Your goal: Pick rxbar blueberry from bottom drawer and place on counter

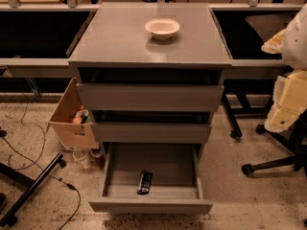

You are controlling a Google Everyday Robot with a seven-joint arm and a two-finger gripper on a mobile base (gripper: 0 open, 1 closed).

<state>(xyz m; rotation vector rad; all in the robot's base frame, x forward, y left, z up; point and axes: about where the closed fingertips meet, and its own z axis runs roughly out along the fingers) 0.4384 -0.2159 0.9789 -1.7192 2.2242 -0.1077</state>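
Observation:
The rxbar blueberry [145, 182], a slim dark bar with pale markings, lies inside the bottom drawer [150, 205] near its front wall, slightly left of centre. The bottom drawer is pulled fully open. The two upper grey drawers are nearly closed. The counter [120, 40] is the flat grey top of the cabinet and carries a white bowl [162, 28] at the back centre. My open gripper is partly in view. Only a white and pale yellow part of it shows at the right edge, level with the upper drawers.
An open cardboard box [72, 121] with items stands on the floor left of the cabinet, with cups [84, 158] beside it. Cables and a black stand leg [33, 188] lie at the lower left. An office chair base [273, 164] is at the right.

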